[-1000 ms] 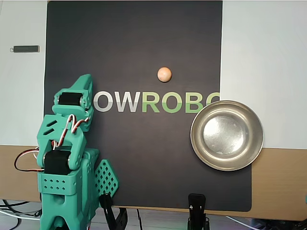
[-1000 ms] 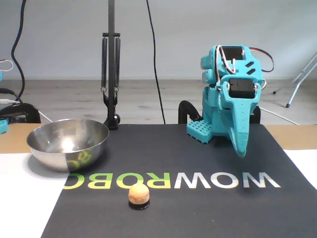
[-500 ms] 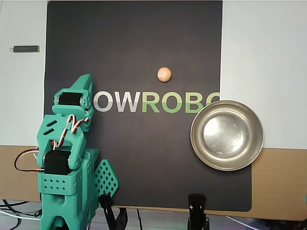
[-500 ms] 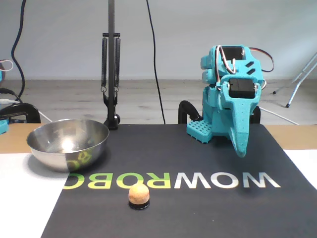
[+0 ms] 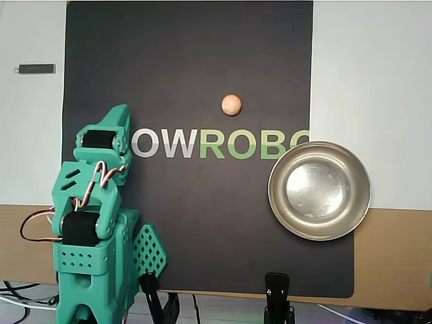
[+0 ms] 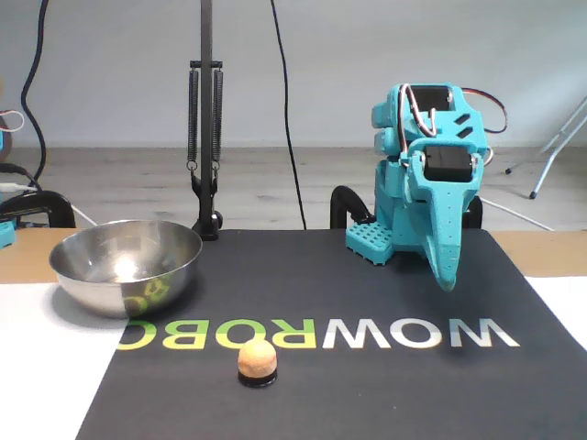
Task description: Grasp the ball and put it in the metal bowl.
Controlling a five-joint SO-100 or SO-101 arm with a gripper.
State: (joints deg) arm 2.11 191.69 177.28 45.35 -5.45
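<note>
— Ball (image 6: 257, 358) first, nearest the camera in the fixed view: where exactly does it sit?

— On the black mat (image 6: 367, 385), just in front of the printed lettering (image 6: 316, 334), resting on a small dark ring. In the overhead view the ball (image 5: 231, 104) lies just above the green letters (image 5: 219, 144), alone on the dark surface.

— And the metal bowl (image 6: 126, 266)?

— Further back and to the left in the fixed view, empty, straddling the mat's edge. From overhead the metal bowl (image 5: 319, 190) is at the right, well apart from the ball.

— The arm?

— Folded up at the far right of the fixed view, its turquoise gripper (image 6: 447, 275) pointing down, clear of the mat and well apart from both ball and bowl. Overhead, the gripper (image 5: 116, 120) sits at the left, beside the lettering.

— Jaws?

— They look pressed together, holding nothing.

— Behind all that?

— A black stand with springs (image 6: 204, 119) rises beyond the bowl.
</note>
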